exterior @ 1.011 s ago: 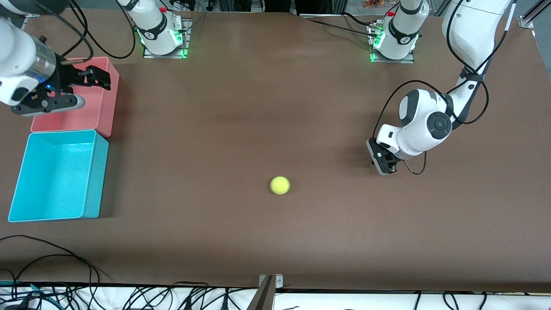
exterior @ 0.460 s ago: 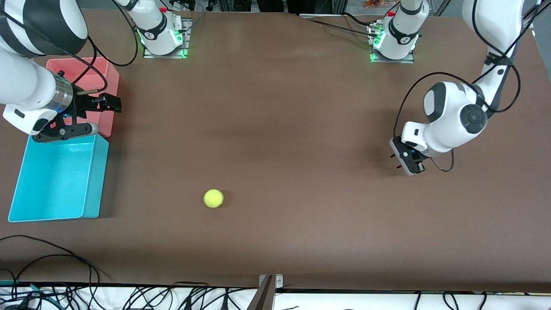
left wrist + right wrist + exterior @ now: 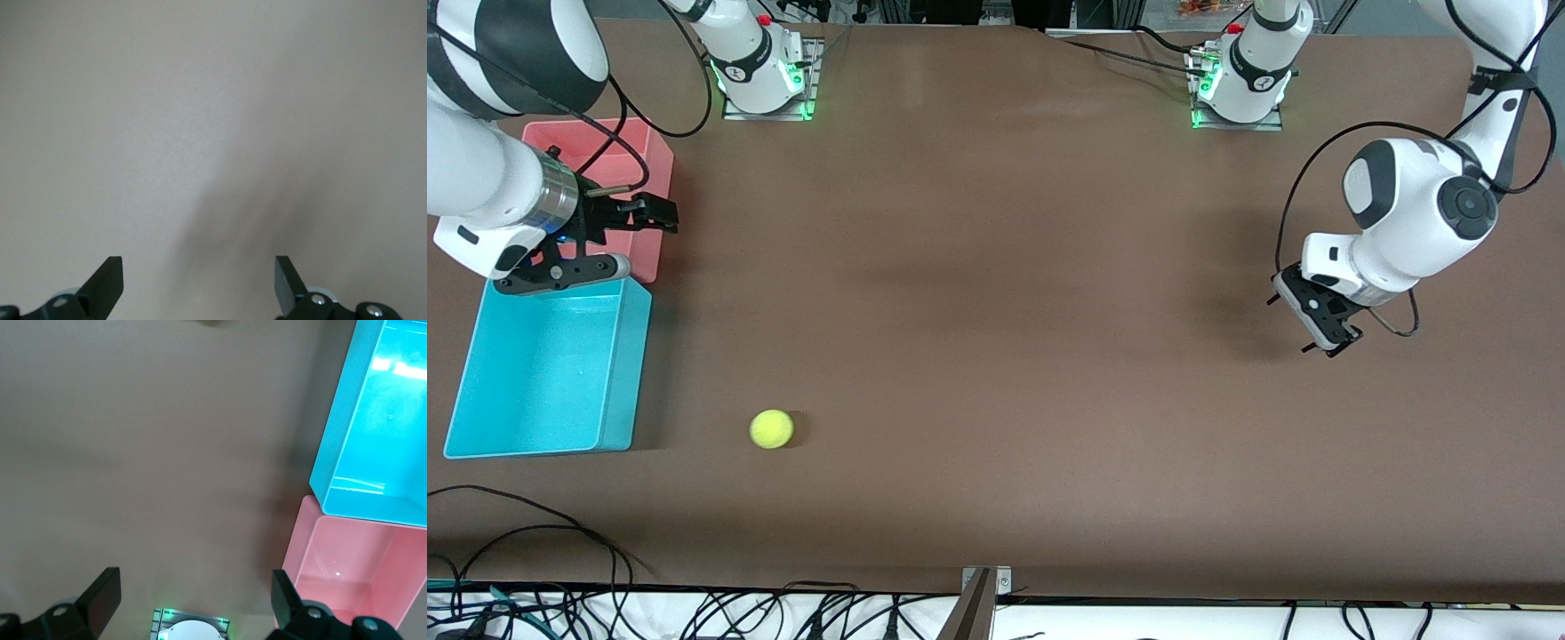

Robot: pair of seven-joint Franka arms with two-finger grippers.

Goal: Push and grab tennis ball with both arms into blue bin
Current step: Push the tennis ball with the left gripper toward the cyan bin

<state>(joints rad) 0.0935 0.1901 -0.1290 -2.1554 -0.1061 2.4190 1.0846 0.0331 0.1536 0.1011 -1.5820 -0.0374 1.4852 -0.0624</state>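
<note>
The yellow-green tennis ball (image 3: 771,428) lies on the brown table beside the blue bin's (image 3: 637,356) near corner, a short gap from its wall. The bin shows nothing inside, also in the right wrist view (image 3: 347,440). My right gripper (image 3: 660,216) hangs open over the table by the pink bin's edge, and its wrist view (image 3: 193,597) shows nothing between the fingers. My left gripper (image 3: 1291,325) is open low over the table at the left arm's end, well away from the ball. Its wrist view (image 3: 198,283) shows only bare table.
A pink bin (image 3: 654,160) stands against the blue bin, farther from the front camera, and also shows in the right wrist view (image 3: 347,573). The right arm's base (image 3: 193,628) shows between the right fingers. Cables lie along the table's near edge (image 3: 516,524).
The ball has rolled from mid-table toward the blue bin. The left gripper has opened and drawn back toward its own end. The right arm shifted slightly over the bins, then held still.
</note>
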